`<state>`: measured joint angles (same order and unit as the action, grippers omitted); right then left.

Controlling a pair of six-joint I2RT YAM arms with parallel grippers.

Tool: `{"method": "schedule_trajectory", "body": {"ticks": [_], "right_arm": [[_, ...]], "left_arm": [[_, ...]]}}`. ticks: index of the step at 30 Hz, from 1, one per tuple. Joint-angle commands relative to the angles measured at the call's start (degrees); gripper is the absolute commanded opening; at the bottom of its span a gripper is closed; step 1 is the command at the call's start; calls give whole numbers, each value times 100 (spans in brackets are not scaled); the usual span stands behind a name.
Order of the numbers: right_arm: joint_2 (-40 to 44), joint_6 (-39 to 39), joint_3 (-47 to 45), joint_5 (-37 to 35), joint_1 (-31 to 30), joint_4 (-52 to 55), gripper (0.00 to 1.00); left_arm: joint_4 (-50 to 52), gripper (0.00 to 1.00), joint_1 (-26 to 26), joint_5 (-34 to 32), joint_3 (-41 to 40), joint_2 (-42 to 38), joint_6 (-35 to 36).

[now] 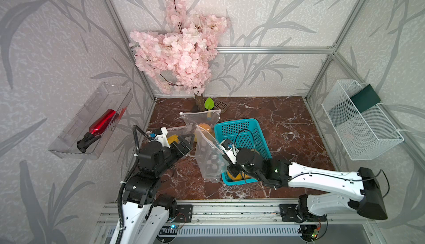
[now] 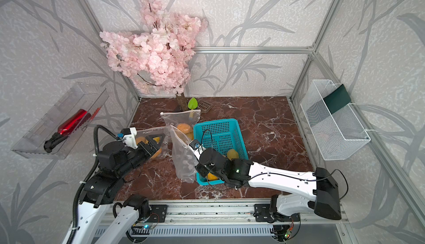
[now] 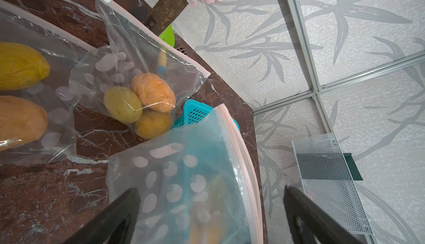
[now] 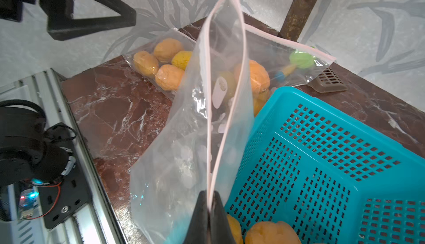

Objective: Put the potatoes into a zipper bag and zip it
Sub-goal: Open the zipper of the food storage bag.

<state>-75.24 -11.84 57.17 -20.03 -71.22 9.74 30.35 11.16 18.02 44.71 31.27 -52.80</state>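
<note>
My right end effector (image 4: 209, 199) is pinched shut on one end of the zipper bag (image 4: 184, 151) strip, holding the empty bag upright just beside the basket (image 4: 322, 162). The strip's long axis runs from that pinch up toward my left end effector (image 3: 210, 188), which is wide and holds nothing. Left is nearer the free end, so it probably takes it to spread the mouth. Loose potatoes (image 4: 271, 232) sit in the basket right under the pinch; others are bagged on the desk (image 4: 115, 116).
</note>
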Motion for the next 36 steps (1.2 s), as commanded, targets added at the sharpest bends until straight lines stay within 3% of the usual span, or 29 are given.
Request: {"method": "schedule_trajectory", "body": {"ticks": [1,8,14,26,36], "right_arm": [[-123,-179,232,-547,-95,-303,0],[-520,-119,474,-777,-285,-355,0],[-670,-99,487,-1060,-324,-459,0],[-1106,11,750,-1298,-441,-446,0],[-1221,39,813,-1379,-454,-406,0]], "left_arm": [[-313,96,48,32,-67,98,-196],[-276,91,238,-150,-90,392,-319],[181,85,609,-785,158,695,-292],[8,75,1218,-1123,449,1606,-213],[249,74,1342,-1383,626,1505,-161]]}}
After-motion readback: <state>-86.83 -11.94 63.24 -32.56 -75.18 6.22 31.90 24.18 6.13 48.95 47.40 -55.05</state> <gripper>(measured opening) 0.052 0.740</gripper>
